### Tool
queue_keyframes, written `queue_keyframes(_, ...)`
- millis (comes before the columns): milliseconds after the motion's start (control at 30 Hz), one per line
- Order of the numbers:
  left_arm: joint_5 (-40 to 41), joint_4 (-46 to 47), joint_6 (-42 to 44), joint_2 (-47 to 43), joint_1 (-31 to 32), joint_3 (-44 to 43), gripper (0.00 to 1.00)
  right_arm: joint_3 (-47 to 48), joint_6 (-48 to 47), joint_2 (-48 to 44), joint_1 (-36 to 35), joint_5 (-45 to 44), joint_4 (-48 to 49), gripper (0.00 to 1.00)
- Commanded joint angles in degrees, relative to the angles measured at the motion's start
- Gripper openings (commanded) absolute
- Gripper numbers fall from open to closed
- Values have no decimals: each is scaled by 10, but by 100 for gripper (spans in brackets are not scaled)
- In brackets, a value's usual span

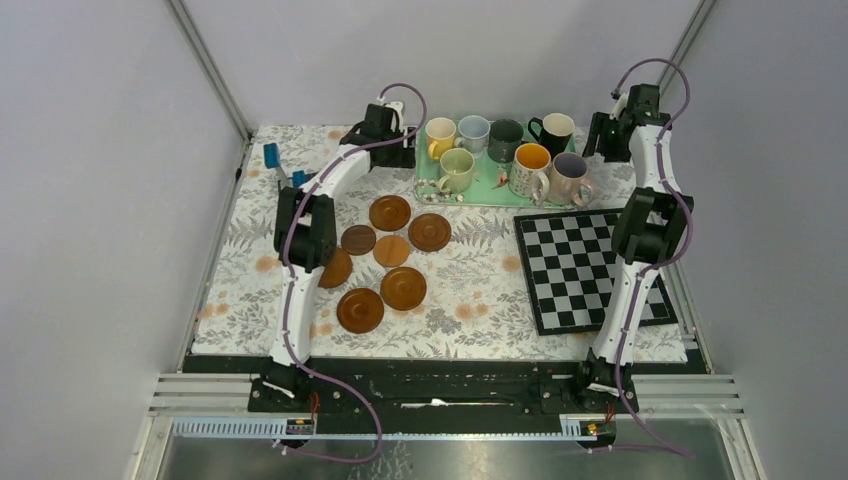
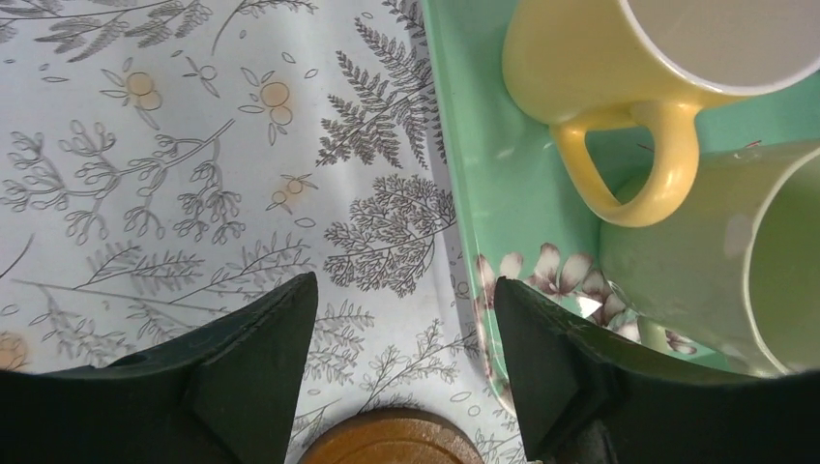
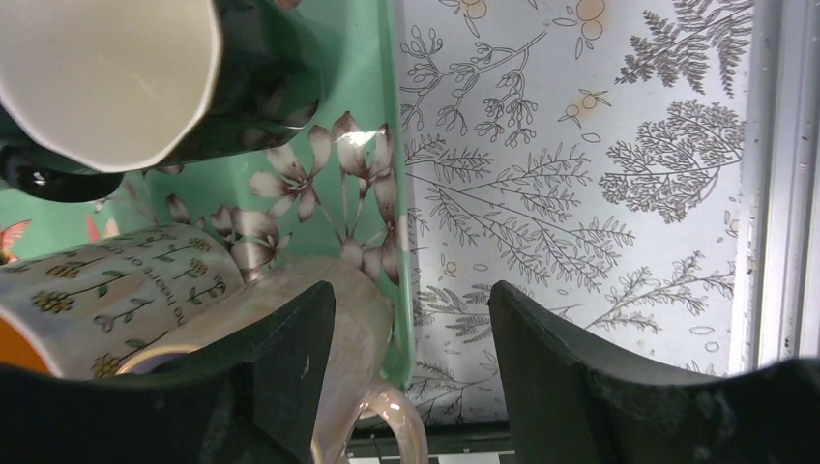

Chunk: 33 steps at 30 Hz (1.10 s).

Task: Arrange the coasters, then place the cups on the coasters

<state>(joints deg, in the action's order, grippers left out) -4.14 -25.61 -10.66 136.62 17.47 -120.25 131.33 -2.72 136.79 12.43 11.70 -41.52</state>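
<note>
Cups [image 1: 505, 140] stand just ahead of both grippers, all seven in the tray [image 1: 490, 190]. The left gripper [image 2: 404, 290] hovers with its fingers apart and nothing gripped. Between them show bare surface [image 2: 193, 145] and the tray's left rim, and its right finger reaches over that rim. Just beyond that finger stands the pale green cup [image 2: 696, 251]. Past it is the yellow cup [image 2: 580, 58], whose handle points back towards the gripper, close against the pale green one. At the gripper's near side, between the fingers, shows the edge of one coaster [image 2: 392, 440].

The right gripper [image 3: 411, 295] is also spread and holds nothing, and the tray's right rim runs between its fingers. Its left finger hangs over the pinkish cup [image 3: 338, 329], whose handle pokes out below. Left of that stands the floral cup [image 3: 116, 280]. Ahead is the black cup [image 3: 106, 68], white inside.

Coasters [image 1: 391, 250], seven, lie in a loose cluster on the surface, nearer the arm bases than the left gripper and apart from the tray. One is partly hidden under the left arm. The checkerboard [image 1: 590, 265] lies behind the right gripper.
</note>
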Motion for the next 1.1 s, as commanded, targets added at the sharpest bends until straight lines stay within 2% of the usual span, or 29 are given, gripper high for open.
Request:
queue_keyframes(0, -16, 47, -17, 19, 5, -42, 71, 41, -12, 23, -3, 22, -2, 66)
queue_keyframes(300, -23, 58, -39, 64, 19, -54, 67, 45, 1, 71, -4, 61, 7, 60)
queue_keyframes(767, 24, 66, -32, 102, 27, -57, 62, 32, -4, 103, -4, 78, 24, 51)
queue_keyframes(1067, 94, 69, -16, 110, 31, -50, 58, 32, -4, 120, -17, 94, 19, 37)
